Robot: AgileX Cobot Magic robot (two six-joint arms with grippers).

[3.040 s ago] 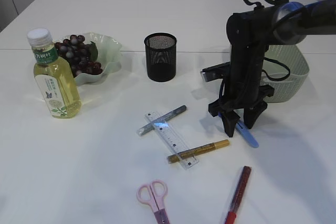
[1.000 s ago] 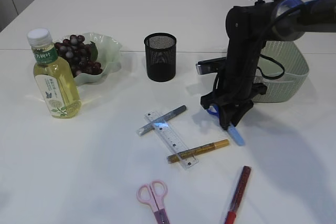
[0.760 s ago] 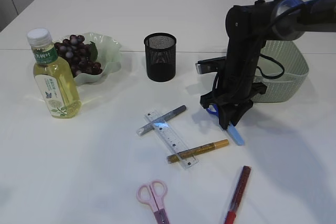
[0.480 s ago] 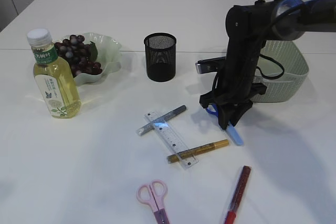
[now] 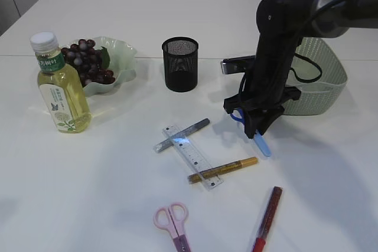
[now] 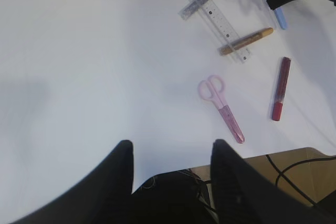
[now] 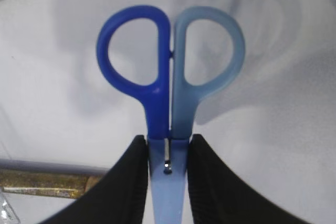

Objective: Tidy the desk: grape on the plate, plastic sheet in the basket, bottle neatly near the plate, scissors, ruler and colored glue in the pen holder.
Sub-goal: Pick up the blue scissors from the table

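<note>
My right gripper (image 5: 258,127) is shut on the blue scissors (image 5: 262,144) and holds them a little above the table, left of the basket, handles toward the pen holder. In the right wrist view the jaws (image 7: 167,148) clamp the blue scissors (image 7: 169,114) just below the handles. Pink scissors (image 5: 172,219) lie at the front edge. The clear ruler (image 5: 194,156) lies at the centre with a silver glue pen (image 5: 182,135) and a gold glue pen (image 5: 223,170) across it. A red glue pen (image 5: 267,218) lies at the front right. My left gripper (image 6: 170,150) is open, high over the front edge. No plastic sheet shows.
The black mesh pen holder (image 5: 180,63) stands behind the centre. The green basket (image 5: 323,81) is at the right, behind my right arm. The grapes (image 5: 88,63) lie on the green plate (image 5: 125,57) at the back left, with the bottle (image 5: 62,90) in front.
My right gripper stood open around the blue scissors on the table, then shut on them. It now holds them slightly higher and further back.
</note>
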